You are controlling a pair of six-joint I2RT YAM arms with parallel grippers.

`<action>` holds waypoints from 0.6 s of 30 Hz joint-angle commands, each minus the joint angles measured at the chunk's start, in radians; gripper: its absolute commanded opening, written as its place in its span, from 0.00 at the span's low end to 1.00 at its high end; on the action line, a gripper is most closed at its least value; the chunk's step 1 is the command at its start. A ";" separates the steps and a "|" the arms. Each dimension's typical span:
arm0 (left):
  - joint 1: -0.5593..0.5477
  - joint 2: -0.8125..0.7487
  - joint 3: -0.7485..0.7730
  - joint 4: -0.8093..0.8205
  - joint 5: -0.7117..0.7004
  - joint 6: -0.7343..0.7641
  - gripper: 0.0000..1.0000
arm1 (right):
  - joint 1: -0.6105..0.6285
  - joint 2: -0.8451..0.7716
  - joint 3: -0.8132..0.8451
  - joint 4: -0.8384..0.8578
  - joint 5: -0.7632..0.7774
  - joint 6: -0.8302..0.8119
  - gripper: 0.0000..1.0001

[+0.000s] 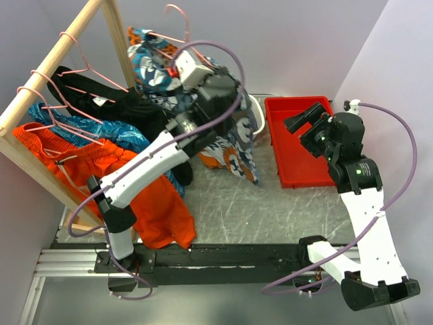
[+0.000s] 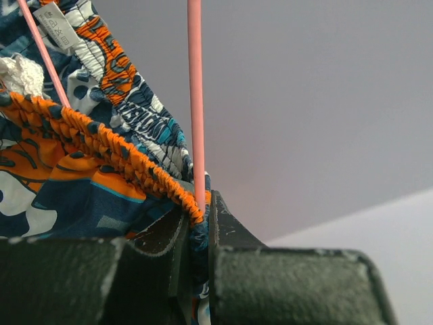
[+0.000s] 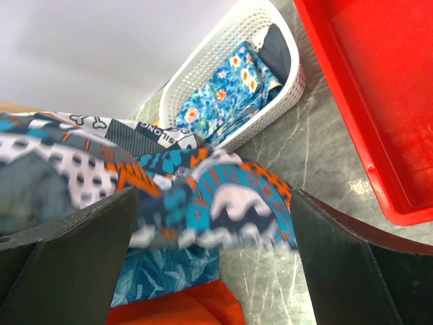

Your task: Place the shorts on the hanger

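Note:
The patterned shorts (image 1: 226,145) hang in the air by the wooden rack, drooping down toward the table. My left gripper (image 1: 184,68) is raised there. In the left wrist view it (image 2: 198,218) is shut on the orange waistband of the shorts (image 2: 101,152) together with the thin pink wire of the hanger (image 2: 195,101). The hanger's hook (image 1: 177,13) sticks up above the shorts. My right gripper (image 1: 304,120) is open and empty over the red tray. In its wrist view (image 3: 213,198) the shorts' hem (image 3: 230,203) shows blurred between the fingers, farther off.
A wooden rack (image 1: 47,74) at left carries pink hangers with a black garment, blue leafy shorts (image 1: 101,128) and orange shorts (image 1: 145,196). A white basket (image 3: 203,61) holds blue floral cloth (image 3: 233,91). A red tray (image 1: 298,145) sits at right.

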 commanded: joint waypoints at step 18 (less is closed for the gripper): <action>0.348 -0.092 0.038 -0.205 0.204 -0.183 0.01 | 0.054 0.030 0.002 0.027 -0.008 -0.040 1.00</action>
